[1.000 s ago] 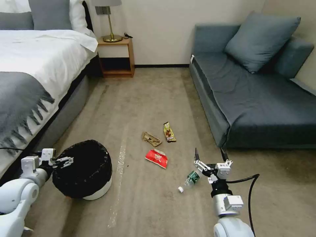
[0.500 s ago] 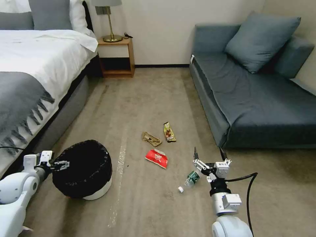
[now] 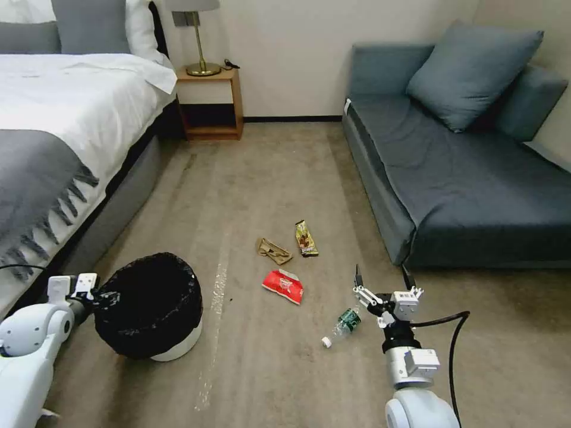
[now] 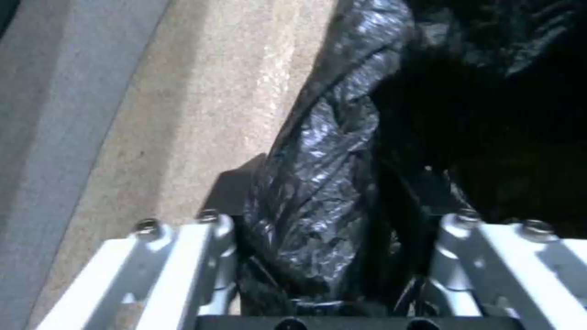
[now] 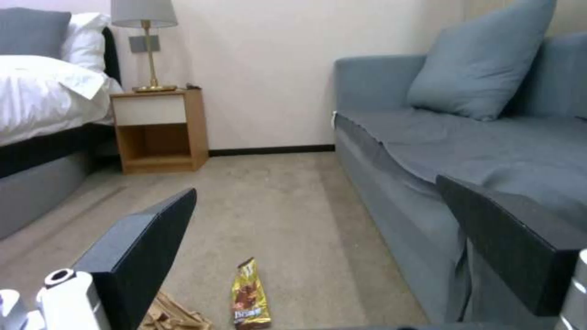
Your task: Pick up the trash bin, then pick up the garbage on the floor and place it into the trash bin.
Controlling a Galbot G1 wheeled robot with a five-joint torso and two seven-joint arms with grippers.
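Squeeze the half-closed left gripper (image 4: 330, 275) tight on the bin (image 3: 156, 309) rim's black bag (image 4: 318, 192) and lift straight, leaving the wide-open right gripper (image 3: 383, 279) above the bottle (image 3: 344, 324).

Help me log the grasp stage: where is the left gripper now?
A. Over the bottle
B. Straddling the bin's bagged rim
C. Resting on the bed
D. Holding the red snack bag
B: the left gripper has its fingers open on either side of the bin rim.
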